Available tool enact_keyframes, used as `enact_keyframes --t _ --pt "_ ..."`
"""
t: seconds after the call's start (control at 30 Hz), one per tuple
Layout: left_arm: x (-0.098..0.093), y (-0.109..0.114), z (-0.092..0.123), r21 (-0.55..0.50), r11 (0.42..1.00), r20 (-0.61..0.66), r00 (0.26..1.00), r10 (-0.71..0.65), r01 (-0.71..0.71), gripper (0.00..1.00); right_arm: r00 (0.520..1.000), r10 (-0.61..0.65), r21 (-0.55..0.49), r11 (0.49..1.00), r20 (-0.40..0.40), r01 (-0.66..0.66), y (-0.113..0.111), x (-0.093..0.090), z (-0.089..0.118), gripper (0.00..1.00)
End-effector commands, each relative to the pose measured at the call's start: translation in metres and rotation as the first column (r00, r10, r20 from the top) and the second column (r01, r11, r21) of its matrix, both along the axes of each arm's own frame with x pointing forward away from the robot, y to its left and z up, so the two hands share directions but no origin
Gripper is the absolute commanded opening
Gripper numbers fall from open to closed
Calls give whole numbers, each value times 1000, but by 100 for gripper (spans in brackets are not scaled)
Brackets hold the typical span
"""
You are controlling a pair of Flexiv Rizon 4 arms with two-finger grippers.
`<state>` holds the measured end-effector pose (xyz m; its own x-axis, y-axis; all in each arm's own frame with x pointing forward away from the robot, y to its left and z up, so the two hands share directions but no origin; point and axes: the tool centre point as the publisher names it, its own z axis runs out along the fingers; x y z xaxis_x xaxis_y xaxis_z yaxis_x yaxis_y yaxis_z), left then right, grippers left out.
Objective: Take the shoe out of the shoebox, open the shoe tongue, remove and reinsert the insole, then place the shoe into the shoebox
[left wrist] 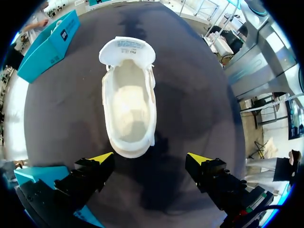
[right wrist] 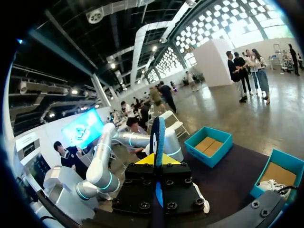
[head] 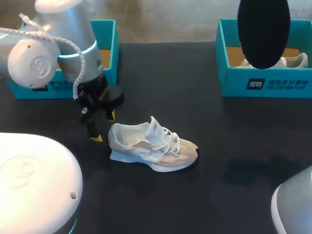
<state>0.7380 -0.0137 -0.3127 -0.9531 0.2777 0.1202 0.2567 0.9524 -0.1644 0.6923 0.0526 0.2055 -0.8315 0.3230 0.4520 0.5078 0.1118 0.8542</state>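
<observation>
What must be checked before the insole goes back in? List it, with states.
1. Insole clamped in the right gripper: ok.
2. Shoe upright on the table: ok.
3. Tongue folded forward, opening exposed: ok.
4. Left gripper steadying the shoe: not ok; it is open behind the heel, touching nothing.
5. Insole's toe end matched to the shoe's toe: cannot tell.
</observation>
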Motion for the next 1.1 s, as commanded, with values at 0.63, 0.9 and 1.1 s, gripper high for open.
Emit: enact_keyframes --t 0.63,0.9,1.1 --pt "36 -61 9 -15 998 64 996 -65 66 100 1000 0 -2 1000 -3 0 1 1 1 0" --pt "48 -85 -3 -15 996 56 995 -82 83 100 1000 0 -2 1000 -3 0 1 1 1 0" --pt "53 -101 -13 -16 995 69 993 -94 96 100 1000 0 -2 1000 -3 0 1 1 1 0"
